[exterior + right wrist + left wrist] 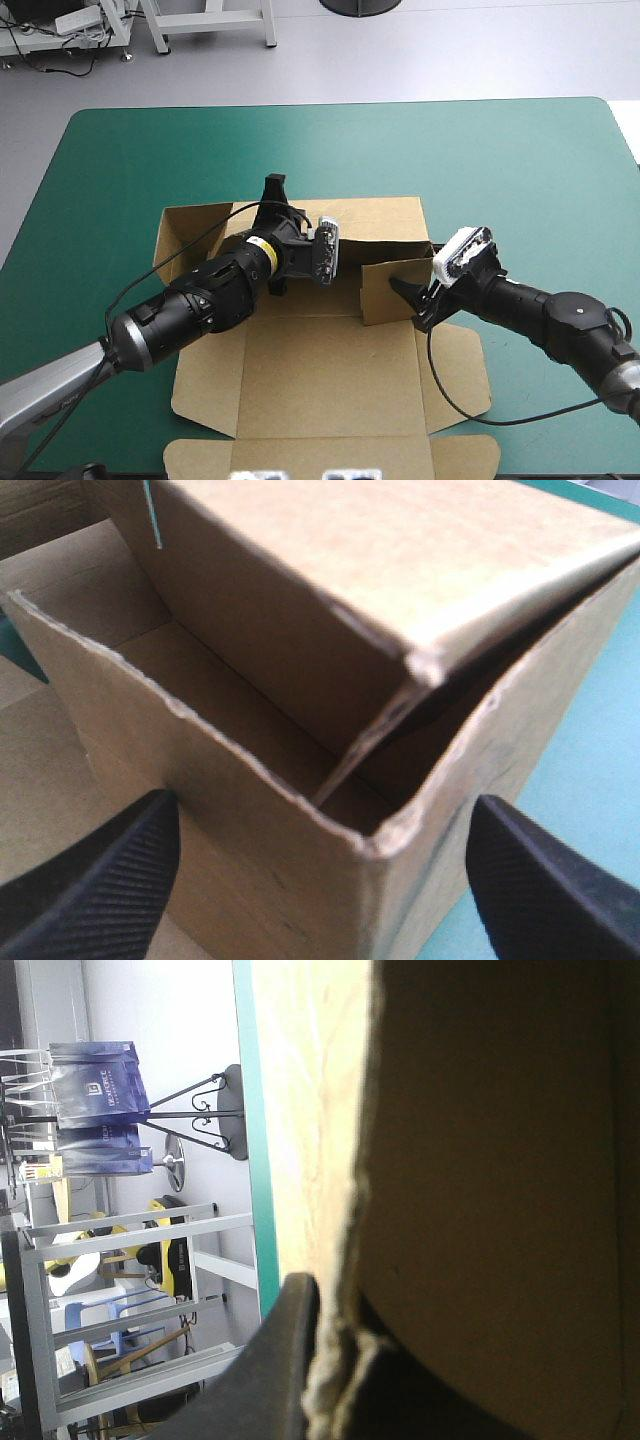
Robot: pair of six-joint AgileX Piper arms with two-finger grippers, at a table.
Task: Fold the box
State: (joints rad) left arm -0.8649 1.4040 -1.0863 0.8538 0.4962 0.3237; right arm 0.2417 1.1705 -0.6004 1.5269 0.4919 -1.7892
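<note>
Teal-green table (500,150) with the brown box (330,380) at its middle, walls raised at the far end, near panels and flaps lying flat toward the near edge. Left gripper (278,200) at the far wall, pinched nearly together on the board's edge, sheet between. Right gripper (408,292) at the raised right-hand corner, black fingers (100,880) spread wide on either side of that corner, gripping nothing.

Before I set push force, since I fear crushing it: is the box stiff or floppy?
Probably stiff in panels: the box shows flat panels, one wall upright between the open fingers of the right gripper. Likely light: thin board. Creases may hinge, so walls could fall back.
</note>
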